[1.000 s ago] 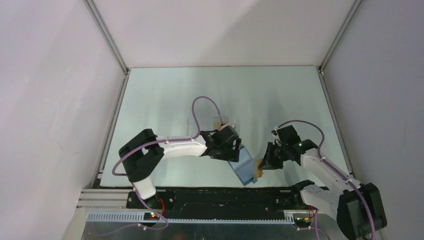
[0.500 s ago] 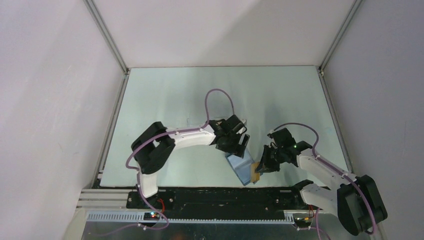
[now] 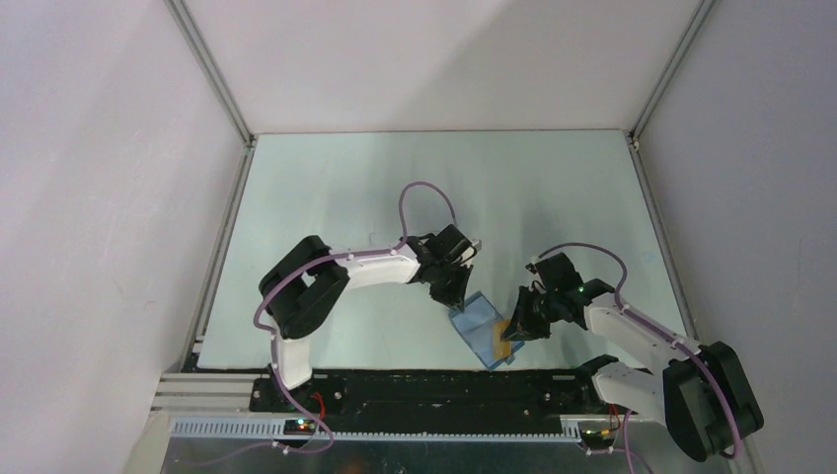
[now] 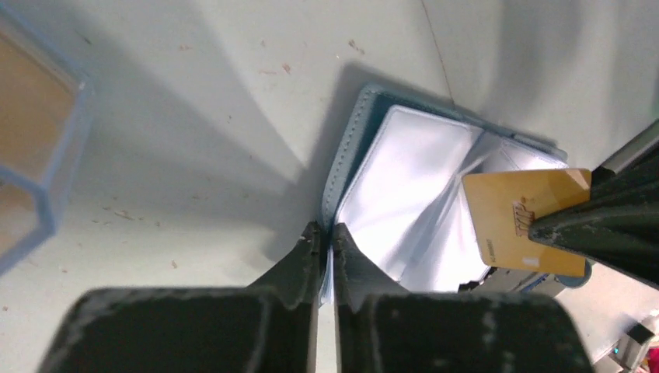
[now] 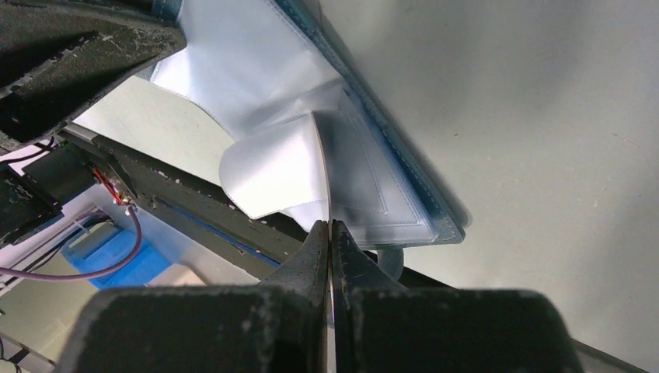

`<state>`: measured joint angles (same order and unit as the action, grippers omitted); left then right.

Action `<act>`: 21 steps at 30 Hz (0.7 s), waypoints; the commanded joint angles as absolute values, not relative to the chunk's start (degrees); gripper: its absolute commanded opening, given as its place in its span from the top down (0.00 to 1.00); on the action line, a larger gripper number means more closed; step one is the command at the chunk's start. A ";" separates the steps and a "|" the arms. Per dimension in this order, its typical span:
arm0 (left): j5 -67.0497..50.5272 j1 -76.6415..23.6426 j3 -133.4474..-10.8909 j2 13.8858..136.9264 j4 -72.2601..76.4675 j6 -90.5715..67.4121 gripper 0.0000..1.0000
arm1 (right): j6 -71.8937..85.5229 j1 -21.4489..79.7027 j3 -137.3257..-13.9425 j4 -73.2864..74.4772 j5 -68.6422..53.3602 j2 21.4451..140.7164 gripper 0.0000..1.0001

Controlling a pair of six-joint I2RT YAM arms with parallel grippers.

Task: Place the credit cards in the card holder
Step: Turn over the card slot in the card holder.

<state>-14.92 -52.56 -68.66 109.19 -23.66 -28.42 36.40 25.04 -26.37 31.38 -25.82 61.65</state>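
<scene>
- The card holder (image 3: 482, 328) is lying open on the table (image 3: 375, 188) near its front edge, between the two arms. Its long axis is running diagonally from far-left to near-right.
- The left gripper (image 4: 326, 235) is pinching the holder's blue outer edge at its far-left end, with its jaws clenched on that edge.
- The right gripper (image 5: 330, 231) is grasping one orange credit card (image 4: 497, 217) by an end, jaws pressed flat against it.
- The card is hovering over the holder's right-hand pages, just right of the pinched edge, with its free end pointing toward the fold.
- The right arm is reaching in low from the right, and the left arm is stretching across from the left.
- The coming slide is probably depending on that free end meeting a sleeve's opening.
</scene>
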 commanded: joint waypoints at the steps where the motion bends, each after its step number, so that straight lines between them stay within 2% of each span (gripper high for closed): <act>1: -16.37 -53.22 -63.16 104.72 -20.68 -33.07 0.98 | 35.78 25.38 -27.46 30.06 -25.11 62.59 1.00; 12: -0.97 -50.67 -40.69 82.67 -11.00 -61.06 1.00 | 35.42 24.12 -33.92 24.46 -27.59 55.02 1.00; 21: 11.85 -51.40 -24.73 68.30 -0.39 -81.51 1.00 | 38.22 24.84 -34.01 17.99 -31.59 59.43 1.00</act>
